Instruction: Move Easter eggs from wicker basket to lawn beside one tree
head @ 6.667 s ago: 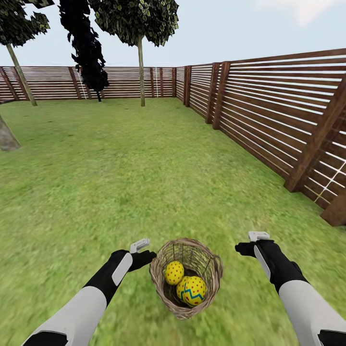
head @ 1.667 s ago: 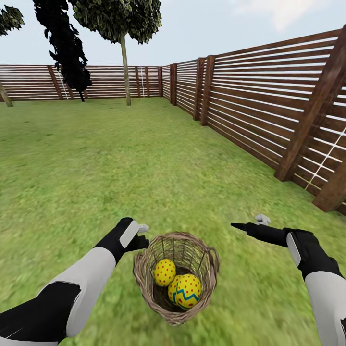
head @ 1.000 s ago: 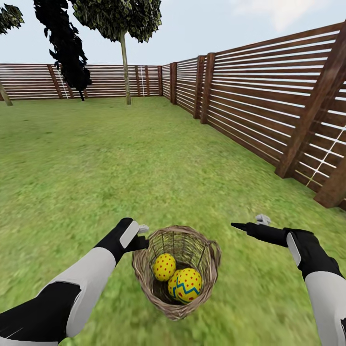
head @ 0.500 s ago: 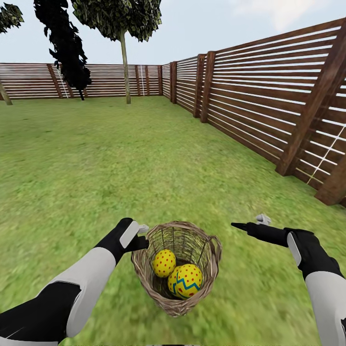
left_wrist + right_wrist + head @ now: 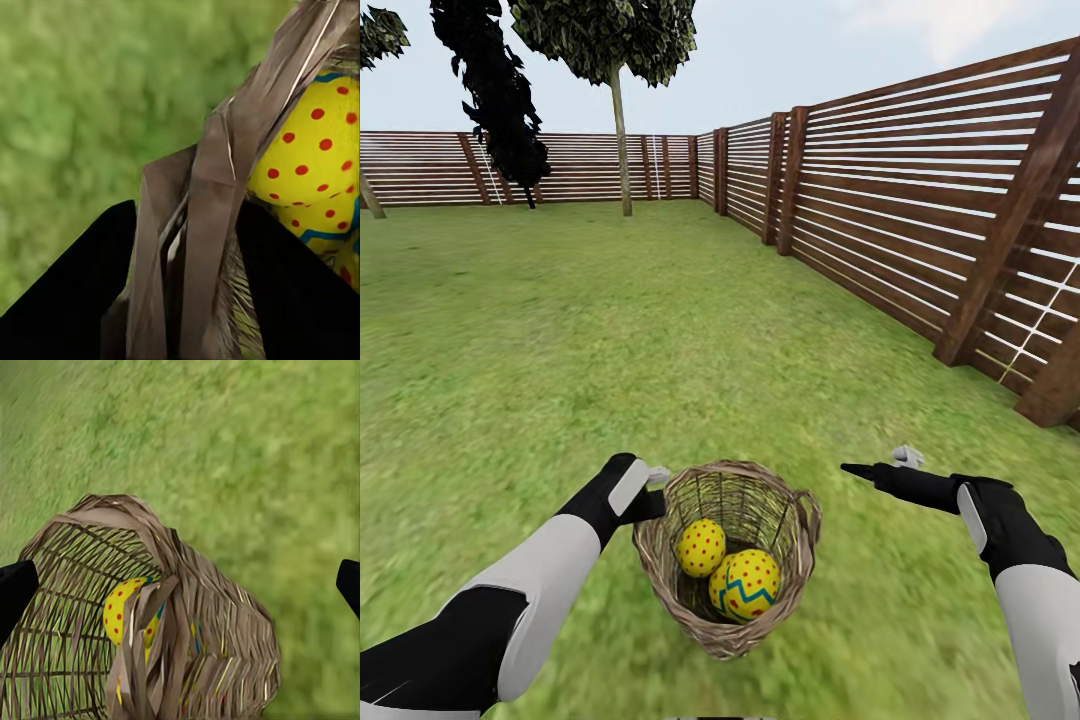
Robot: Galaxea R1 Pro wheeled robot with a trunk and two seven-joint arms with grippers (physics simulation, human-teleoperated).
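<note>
The wicker basket (image 5: pixel 660 570) sits low in the head view, between my arms, over the lawn (image 5: pixel 660 340). Two Easter eggs show plainly inside it: a red-dotted one (image 5: pixel 702 547) and one with a blue zigzag (image 5: pixel 748 585), which hides most of anything beneath it. My left gripper (image 5: pixel 655 490) is shut on the basket's rim at its left side. In the left wrist view the woven loop (image 5: pixel 202 247) stands between the black fingers (image 5: pixel 75 292), with an egg (image 5: pixel 315 142) behind it. My right gripper (image 5: pixel 875 462) hovers open to the right of the basket (image 5: pixel 210 630), apart from it.
A brown slatted fence (image 5: pixel 920 210) runs along the right side and across the back. A slim-trunked tree (image 5: pixel 620 150) and a dark tree (image 5: pixel 500 110) stand by the far fence. Open grass stretches ahead and to the left.
The basket has crept slightly up in the picture. Both arms keep the same pose.
</note>
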